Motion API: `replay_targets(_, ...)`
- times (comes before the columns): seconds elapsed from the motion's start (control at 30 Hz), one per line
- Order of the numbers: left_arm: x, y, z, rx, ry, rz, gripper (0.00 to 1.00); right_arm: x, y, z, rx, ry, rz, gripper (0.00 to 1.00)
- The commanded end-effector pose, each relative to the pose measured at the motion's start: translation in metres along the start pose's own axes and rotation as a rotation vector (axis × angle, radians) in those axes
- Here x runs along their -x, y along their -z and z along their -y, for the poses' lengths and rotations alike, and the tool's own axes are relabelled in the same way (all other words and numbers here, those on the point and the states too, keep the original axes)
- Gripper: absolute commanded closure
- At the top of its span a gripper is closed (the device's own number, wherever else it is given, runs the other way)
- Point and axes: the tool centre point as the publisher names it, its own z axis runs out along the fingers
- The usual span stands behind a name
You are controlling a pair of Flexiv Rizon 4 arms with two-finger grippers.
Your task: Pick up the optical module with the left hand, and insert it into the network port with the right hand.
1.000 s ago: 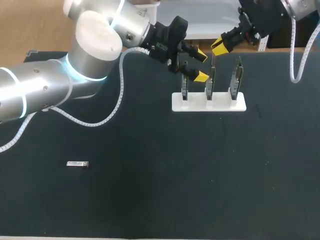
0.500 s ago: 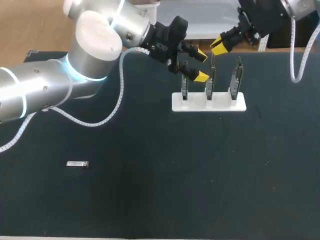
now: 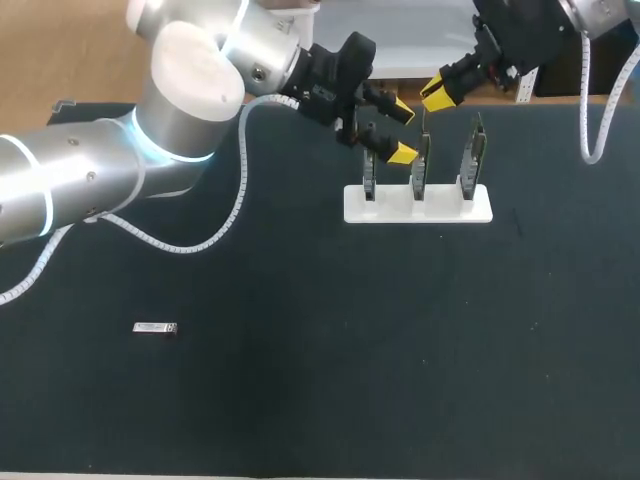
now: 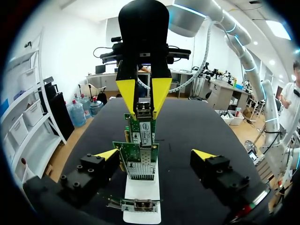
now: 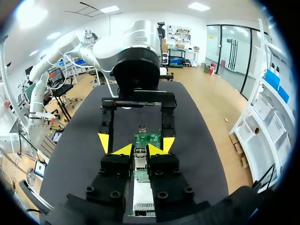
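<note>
Yellow-tipped right gripper (image 5: 140, 150) clamping optical module (image 4: 144, 111), left gripper (image 3: 404, 131) wide, another optical module (image 3: 155, 328) apart

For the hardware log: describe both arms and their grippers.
Left arm and right arm: thick silver-grey tubes trailing white coiled cables; the left shows glowing blue-white joint rings. Left gripper and right gripper: black, blocky, with yellow wedge tips.
</note>
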Motion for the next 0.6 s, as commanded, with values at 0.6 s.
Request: replay_targets(0.6, 0.0, -0.0003, -0.0014, -0.002, -0.001, -0.001, 0.0, 0.0019, 0.0008, -0.0051, -0.037, 0.016, 0.03, 1.0)
